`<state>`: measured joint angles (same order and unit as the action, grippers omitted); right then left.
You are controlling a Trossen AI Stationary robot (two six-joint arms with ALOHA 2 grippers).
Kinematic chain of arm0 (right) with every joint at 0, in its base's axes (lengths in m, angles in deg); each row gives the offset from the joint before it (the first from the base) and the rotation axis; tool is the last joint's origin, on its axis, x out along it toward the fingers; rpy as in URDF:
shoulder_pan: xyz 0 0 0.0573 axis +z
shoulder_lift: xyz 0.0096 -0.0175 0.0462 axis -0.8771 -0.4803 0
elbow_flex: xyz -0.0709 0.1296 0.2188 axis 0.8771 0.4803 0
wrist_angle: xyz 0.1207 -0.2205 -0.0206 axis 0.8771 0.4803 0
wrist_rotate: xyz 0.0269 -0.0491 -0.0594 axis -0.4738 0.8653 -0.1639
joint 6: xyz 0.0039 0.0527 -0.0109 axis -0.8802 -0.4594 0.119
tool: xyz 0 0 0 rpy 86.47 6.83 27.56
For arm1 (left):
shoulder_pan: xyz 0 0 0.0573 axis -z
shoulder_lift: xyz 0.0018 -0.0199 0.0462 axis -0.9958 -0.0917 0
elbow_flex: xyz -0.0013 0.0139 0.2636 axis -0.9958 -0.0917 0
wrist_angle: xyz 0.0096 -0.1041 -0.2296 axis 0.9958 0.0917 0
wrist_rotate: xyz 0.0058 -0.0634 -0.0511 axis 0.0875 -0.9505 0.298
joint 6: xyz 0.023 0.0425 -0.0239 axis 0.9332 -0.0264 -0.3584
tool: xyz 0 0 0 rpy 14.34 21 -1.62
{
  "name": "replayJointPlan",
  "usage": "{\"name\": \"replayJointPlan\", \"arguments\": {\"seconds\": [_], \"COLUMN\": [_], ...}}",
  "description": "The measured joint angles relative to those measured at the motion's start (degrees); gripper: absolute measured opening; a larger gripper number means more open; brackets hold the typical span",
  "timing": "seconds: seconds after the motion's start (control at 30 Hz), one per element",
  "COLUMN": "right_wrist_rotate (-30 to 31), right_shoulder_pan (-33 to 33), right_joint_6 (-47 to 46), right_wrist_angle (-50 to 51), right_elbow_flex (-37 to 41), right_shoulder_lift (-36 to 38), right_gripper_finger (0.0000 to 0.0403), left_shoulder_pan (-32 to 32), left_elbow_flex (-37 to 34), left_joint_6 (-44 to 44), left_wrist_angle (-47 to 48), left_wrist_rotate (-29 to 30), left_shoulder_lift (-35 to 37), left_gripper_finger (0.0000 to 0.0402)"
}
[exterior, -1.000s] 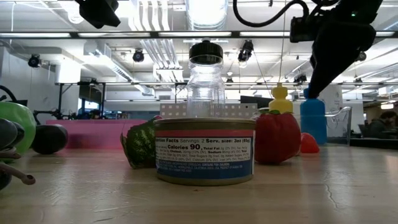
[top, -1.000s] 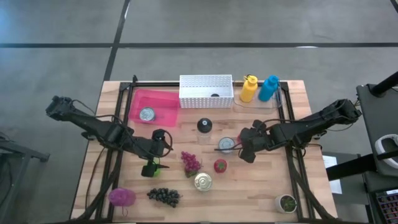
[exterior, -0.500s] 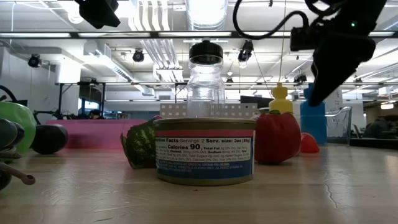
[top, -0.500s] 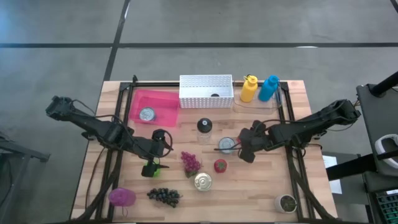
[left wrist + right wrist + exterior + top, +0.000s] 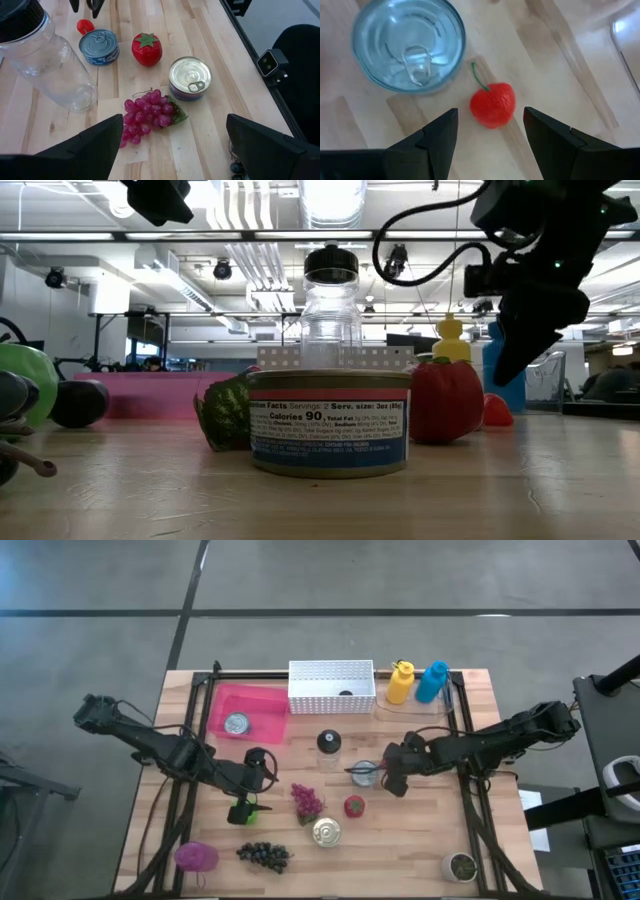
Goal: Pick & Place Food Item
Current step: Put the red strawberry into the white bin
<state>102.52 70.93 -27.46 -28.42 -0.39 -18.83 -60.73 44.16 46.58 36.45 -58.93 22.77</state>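
A small red fruit with a green stem [image 5: 492,104] lies on the wooden table beside a blue-lidded can [image 5: 409,47]. My right gripper [image 5: 490,120] hangs open just above the fruit, pointing steeply down, one finger on either side and touching nothing. In the high view this gripper [image 5: 386,778] covers the fruit, right of the can [image 5: 364,772]. My left gripper [image 5: 262,770] waits open over the table's left half, looking onto purple grapes [image 5: 147,115].
Near the can are a clear jar with a black lid [image 5: 328,745], a strawberry [image 5: 354,806], a gold-topped can [image 5: 327,832], dark grapes [image 5: 263,855] and a green pepper [image 5: 243,810]. A pink tray [image 5: 262,700], a white basket [image 5: 331,686] and two bottles [image 5: 415,682] line the far edge.
My right gripper has sunk toward the table and drifted a little toward the table's left, closing in on the small red fruit beside the blue-lidded can. Nothing on the table has moved.
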Motion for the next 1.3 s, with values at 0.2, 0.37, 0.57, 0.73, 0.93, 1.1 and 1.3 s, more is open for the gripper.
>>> {"name": "replayJointPlan", "arguments": {"seconds": [0.2,0.37,0.57,0.73,0.93,1.1,1.3], "right_wrist_rotate": [0.0,1.7,2.6,2.6,3.1,3.1,3.3], "right_shoulder_pan": [-0.2,-0.2,-0.2,-0.2,-0.2,-0.2,-0.2], "right_joint_6": [0.0,0.6,0.7,1.3,2.0,4.1,4.1], "right_wrist_angle": [-1.8,-3.2,-6.1,-11.2,-17.4,-19.4,-19.4], "right_elbow_flex": [2.0,3.0,4.8,7.1,10.1,11.2,11.5], "right_shoulder_lift": [0.0,0.0,0.0,0.0,0.0,0.0,0.0], "right_gripper_finger": [0.0224,0.0224,0.0224,0.0224,0.0224,0.0224,0.0224], "left_shoulder_pan": [0.0,0.0,0.0,0.0,0.0,0.0,0.0], "left_elbow_flex": [0.0,0.0,0.0,0.0,0.0,0.0,0.0], "left_joint_6": [0.0,0.0,0.0,0.0,0.0,0.0,0.0], "left_wrist_angle": [0.0,0.0,0.0,0.0,0.0,0.0,0.0], "left_wrist_rotate": [0.0,0.0,0.0,0.0,0.0,0.0,0.0], "left_shoulder_lift": [0.0,0.0,0.0,0.0,0.0,0.0,0.0], "left_gripper_finger": [0.0362,0.0367,0.0364,0.0359,0.0356,0.0360,0.0364]}}
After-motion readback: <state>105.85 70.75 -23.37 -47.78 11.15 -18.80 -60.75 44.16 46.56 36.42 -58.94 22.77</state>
